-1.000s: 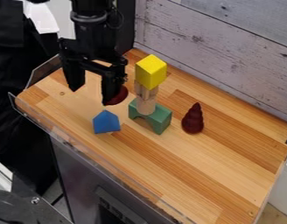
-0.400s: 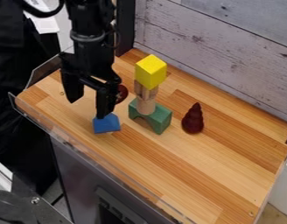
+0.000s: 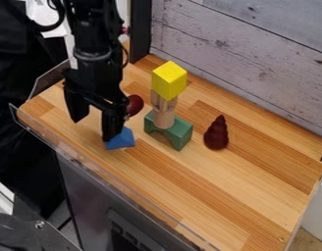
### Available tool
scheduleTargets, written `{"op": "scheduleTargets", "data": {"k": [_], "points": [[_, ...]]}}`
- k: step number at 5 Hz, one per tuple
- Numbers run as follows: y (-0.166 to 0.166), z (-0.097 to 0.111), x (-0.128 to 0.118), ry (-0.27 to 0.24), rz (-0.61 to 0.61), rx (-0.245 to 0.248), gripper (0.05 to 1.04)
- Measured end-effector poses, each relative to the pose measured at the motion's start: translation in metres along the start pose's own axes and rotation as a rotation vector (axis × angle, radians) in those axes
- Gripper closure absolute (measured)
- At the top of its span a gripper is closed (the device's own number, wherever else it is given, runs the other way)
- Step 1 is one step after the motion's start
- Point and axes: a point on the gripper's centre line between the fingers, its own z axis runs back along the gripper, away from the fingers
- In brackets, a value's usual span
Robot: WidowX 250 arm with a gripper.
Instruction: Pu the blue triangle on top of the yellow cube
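Evidently, the placing is still to be done: the blue triangle (image 3: 125, 139) is seen on the counter (image 3: 223, 196), partly hidden by the gripper (image 3: 93, 129), whose fingers are spread apart. Grasping, lifting and setting atop the raised yellow cube (image 3: 169, 80) are left.

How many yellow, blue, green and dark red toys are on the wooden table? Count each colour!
Yellow: 1, the cube
Blue: 1, the triangle
Green: 1, the arch block
Dark red: 2, the ridged cone and the round one
Total: 5
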Motion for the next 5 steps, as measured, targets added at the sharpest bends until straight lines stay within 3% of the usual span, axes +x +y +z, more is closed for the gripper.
{"op": "scheduleTargets", "data": {"k": [3, 5], "points": [[-0.014, -0.012, 0.004, 0.041, -0.076, 0.026, 0.085], [-0.014, -0.013, 0.004, 0.043, -0.083, 0.028, 0.085]]}}
